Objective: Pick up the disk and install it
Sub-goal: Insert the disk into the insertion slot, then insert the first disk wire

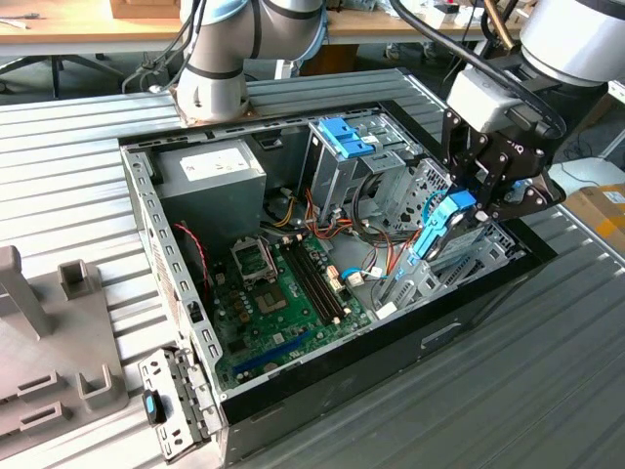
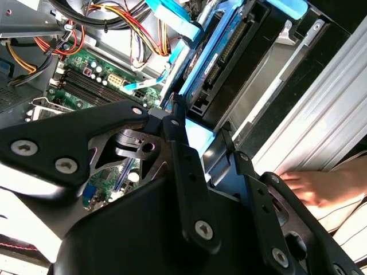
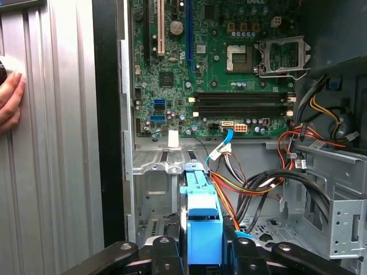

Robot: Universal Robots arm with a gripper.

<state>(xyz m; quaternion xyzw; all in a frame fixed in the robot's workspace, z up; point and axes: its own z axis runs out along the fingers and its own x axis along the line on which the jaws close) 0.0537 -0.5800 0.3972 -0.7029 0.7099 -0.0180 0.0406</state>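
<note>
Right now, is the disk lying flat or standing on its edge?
On edge, tilted: the fingers hold the disk edge-up over the computer case.

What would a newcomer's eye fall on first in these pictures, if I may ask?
The claw grips the blue-railed disk, tilted over the open computer case at the exterior view's right. The green motherboard lies inside, and a hand rests on the ribbed table beside it.

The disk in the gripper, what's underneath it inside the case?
Under the disk, held edge-on by the gripper, lie a grey metal bay and a bundle of coloured cables. The disk itself is held above the bay floor.
</note>
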